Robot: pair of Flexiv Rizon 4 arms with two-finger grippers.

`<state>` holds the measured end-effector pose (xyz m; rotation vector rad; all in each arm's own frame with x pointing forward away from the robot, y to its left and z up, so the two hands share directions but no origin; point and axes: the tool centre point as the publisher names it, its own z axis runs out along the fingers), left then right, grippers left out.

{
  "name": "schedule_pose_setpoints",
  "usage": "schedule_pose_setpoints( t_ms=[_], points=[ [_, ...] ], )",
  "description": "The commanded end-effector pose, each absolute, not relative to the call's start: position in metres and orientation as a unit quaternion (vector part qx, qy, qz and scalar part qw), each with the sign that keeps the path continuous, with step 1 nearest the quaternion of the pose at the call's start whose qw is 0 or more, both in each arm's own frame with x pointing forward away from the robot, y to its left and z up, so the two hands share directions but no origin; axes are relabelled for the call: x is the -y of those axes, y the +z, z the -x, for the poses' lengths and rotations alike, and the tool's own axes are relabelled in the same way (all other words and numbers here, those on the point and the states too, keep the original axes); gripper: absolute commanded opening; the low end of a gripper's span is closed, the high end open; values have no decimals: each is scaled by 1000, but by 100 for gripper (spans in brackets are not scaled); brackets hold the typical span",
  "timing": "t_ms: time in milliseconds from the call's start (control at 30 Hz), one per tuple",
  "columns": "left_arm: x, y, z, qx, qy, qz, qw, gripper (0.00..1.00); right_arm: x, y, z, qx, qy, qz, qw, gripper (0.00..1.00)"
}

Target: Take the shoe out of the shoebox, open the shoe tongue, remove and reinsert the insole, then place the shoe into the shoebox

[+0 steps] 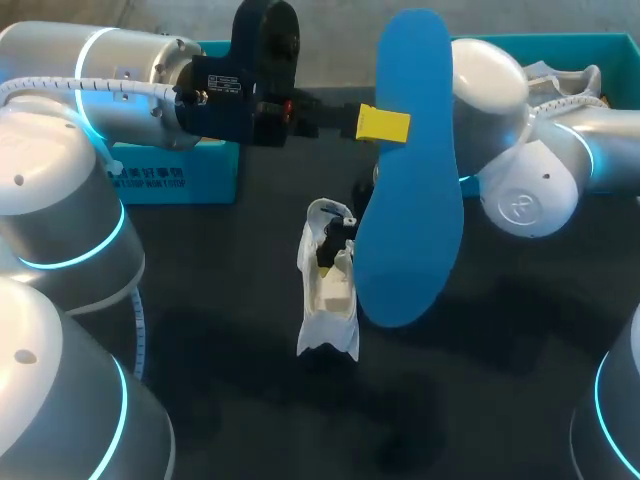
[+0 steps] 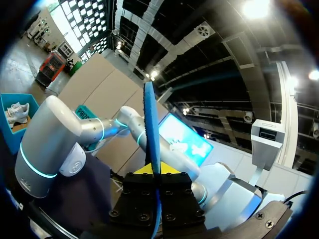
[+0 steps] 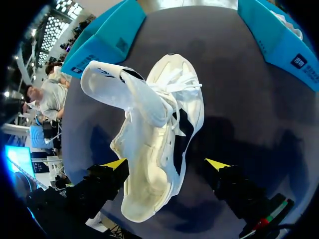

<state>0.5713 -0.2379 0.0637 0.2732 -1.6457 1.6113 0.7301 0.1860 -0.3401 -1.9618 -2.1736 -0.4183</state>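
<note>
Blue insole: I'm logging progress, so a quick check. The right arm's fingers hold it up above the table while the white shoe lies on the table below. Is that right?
Not quite. The left gripper holds the blue insole, not the right arm's. The head view shows that arm coming in from the left. The left wrist view shows the insole edge-on between its own fingers. The rest stands: the white shoe lies on the table.

blue insole (image 1: 410, 200), white shoe (image 1: 330, 305), teal shoebox (image 1: 205, 172), dark table (image 1: 470, 400)

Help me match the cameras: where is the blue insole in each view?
Head view: blue insole upright at centre, in the left end effector.
Left wrist view: insole edge-on between its own fingers.
Right wrist view: not in it.
Shared landmark: teal box holding white shoes.
</note>
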Motion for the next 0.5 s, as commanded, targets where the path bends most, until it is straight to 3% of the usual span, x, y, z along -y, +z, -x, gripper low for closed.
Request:
schedule_pose_setpoints(
  t_ms=[33,500],
  points=[
    [238,63,-571,650,637,-108,400,0,-185,-341,-730,732,-142,660,92,100],
    [238,63,-571,650,637,-108,400,0,-171,-269,-762,704,-239,644,180,100]
  ],
)
